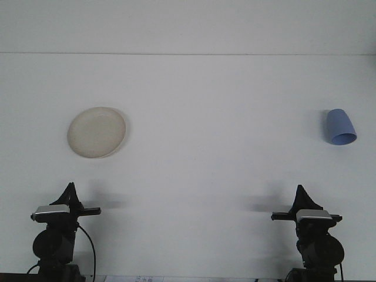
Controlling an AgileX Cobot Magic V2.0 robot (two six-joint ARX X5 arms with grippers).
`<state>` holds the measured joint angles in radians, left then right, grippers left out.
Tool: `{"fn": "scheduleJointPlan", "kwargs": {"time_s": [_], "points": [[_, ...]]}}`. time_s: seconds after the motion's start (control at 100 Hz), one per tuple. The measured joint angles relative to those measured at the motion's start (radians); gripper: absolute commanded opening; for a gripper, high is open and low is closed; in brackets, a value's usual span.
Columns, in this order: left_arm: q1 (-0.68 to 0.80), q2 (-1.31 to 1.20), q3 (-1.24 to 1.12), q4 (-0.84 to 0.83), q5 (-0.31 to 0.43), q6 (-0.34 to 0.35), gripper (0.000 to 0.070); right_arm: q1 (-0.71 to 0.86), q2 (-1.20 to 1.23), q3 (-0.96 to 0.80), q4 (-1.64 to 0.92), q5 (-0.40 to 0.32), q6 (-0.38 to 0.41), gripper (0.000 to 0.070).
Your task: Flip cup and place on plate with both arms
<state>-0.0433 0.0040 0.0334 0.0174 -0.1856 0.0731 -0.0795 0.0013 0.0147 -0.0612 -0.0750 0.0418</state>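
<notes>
Far right of plate (96, 132), blue cup (341, 127) lies tipped on tabletop (211, 164); may roll when nudged. Left gripper (70, 191), right gripper (302, 192): opening unclear, both holding nothing.

A plain white surface (194, 176) fills almost everything I can see, matte and evenly lit, with no pattern or marks on it. Near the top a thin straight line (188, 54) runs level from one side to the other, where the surface meets a pale backing wall (188, 26) of nearly the same white. A few soft grey shadows (258, 205) lie on the lower part of the surface, faint and blurred at their edges. Along the very bottom edge a narrow strip (176, 279) shows something lighter with dim markings, too small and blurred for me to make out.
</notes>
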Motion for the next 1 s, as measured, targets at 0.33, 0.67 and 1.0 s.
{"fn": "scheduleJointPlan", "kwargs": {"time_s": [0.33, 0.67, 1.0], "points": [[0.000, 0.000, 0.000, 0.000, 0.000, 0.000, 0.0013, 0.000, 0.000, 0.000, 0.000, 0.000, 0.000, 0.0005], [0.000, 0.000, 0.000, 0.000, 0.000, 0.000, 0.0013, 0.000, 0.000, 0.000, 0.000, 0.000, 0.000, 0.0004], [0.000, 0.000, 0.000, 0.000, 0.000, 0.000, 0.0013, 0.000, 0.000, 0.000, 0.000, -0.024, 0.076, 0.0004]]}}
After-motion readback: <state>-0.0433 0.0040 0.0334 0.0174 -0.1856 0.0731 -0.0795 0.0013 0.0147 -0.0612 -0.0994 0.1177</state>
